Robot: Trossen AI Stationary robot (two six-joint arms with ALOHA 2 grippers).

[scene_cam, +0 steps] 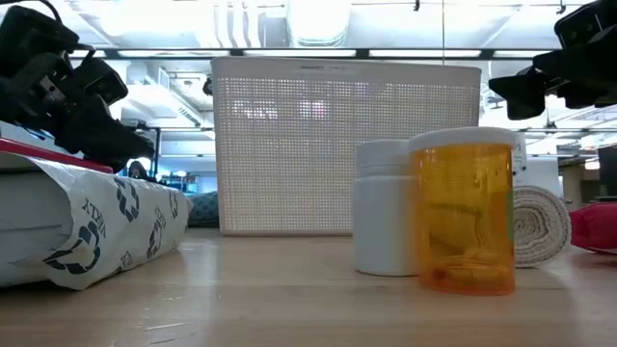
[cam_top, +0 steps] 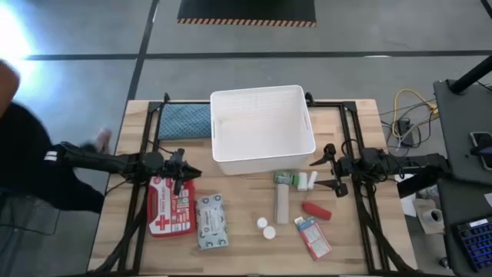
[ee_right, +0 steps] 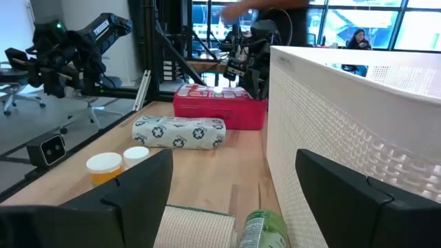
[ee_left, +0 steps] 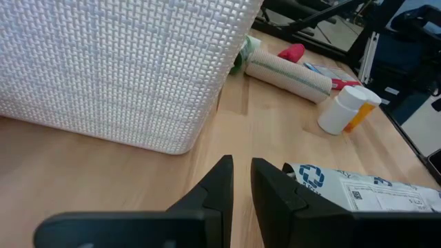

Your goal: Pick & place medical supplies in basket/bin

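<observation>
Looks like the right gripper (cam_top: 332,174) is held level, up to the right of the green bottle (cam_top: 285,178) and gauze roll (ee_right: 198,226) just in front of the empty tub (cam_top: 261,128); I'd drop straight down, centred on one item so nothing else gets nudged. Its fingers are spread wide, empty. The left gripper (cam_top: 184,175) hovers over the red first-aid case (cam_top: 170,205), fingers pinched together, holding nothing.

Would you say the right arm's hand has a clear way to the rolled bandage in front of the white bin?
Probably yes: the right hand is open just beside the rolled bandage, with a green-labelled bottle and two small white ones near its end and the bin behind.
</observation>
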